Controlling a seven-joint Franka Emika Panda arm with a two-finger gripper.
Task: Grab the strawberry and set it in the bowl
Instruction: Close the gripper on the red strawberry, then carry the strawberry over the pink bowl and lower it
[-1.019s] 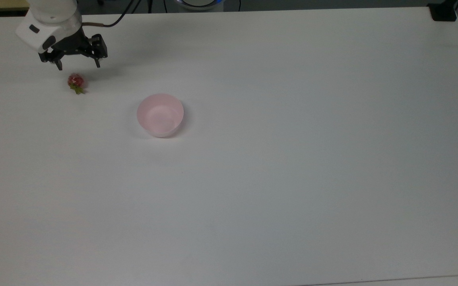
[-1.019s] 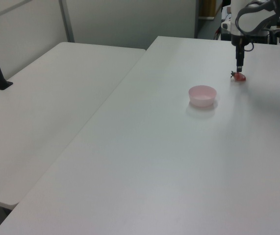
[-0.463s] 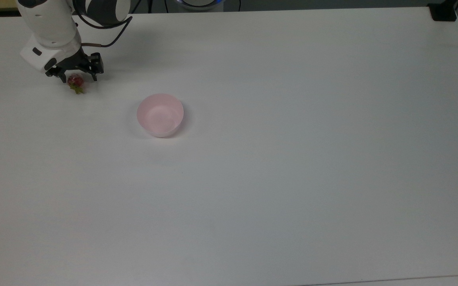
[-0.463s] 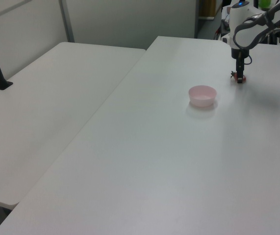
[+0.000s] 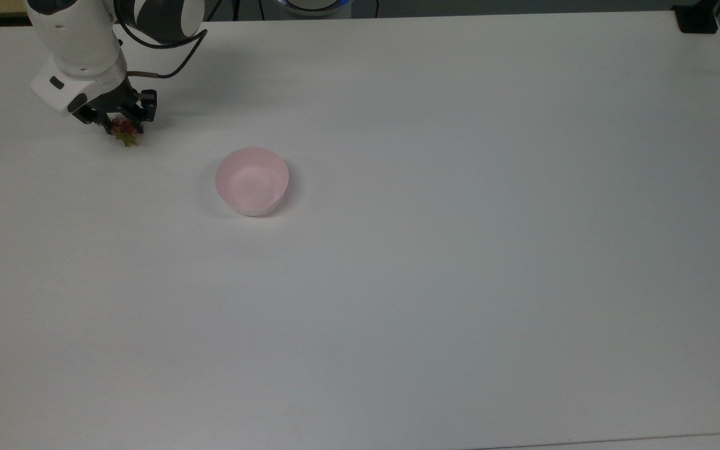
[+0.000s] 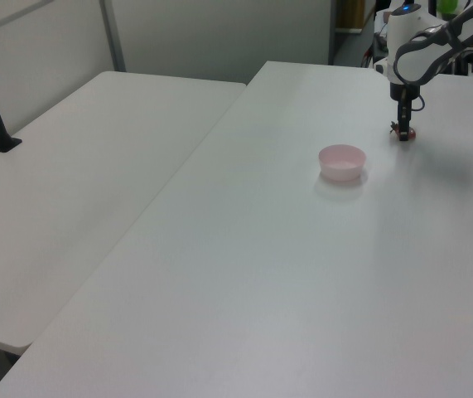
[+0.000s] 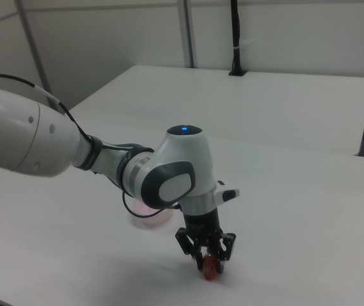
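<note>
Two benches are in front of you: the main white bench (image 5: 435,262) carries the work, and a second white bench (image 6: 70,174) stands beside it on the left view's left, separated by a narrow seam. In the right view that second bench (image 7: 252,102) lies beyond the arm, with a black post (image 7: 235,38) rising from its far edge.

The white arm (image 5: 79,37) reaches down at the top view's upper left corner. In the right view you see its large white link (image 7: 29,137) entering from the right view's left, and a rounded joint (image 7: 180,172) with a blue light on top directly above the gripper. A black cable (image 5: 166,56) loops beside the wrist.

The bowl (image 5: 252,181) is pale pink and round, standing upright on the main bench, to the lower right of the gripper in the top view and well apart from it. In the left view the bowl (image 6: 341,162) sits nearer the camera than the gripper; in the right view only part of the bowl (image 7: 148,218) shows behind the arm.

The gripper (image 5: 119,125) points straight down at the bench surface. In the right view the gripper (image 7: 210,262) has its two black fingers closed against the sides of the strawberry.

The strawberry (image 5: 124,129) is red with green leaves showing at its lower edge in the top view. It sits low at the bench surface between the fingers; in the right view the strawberry (image 7: 211,268) shows just below the fingertips. In the left view the strawberry (image 6: 403,131) appears as a small red spot at the gripper (image 6: 403,128) tip.
</note>
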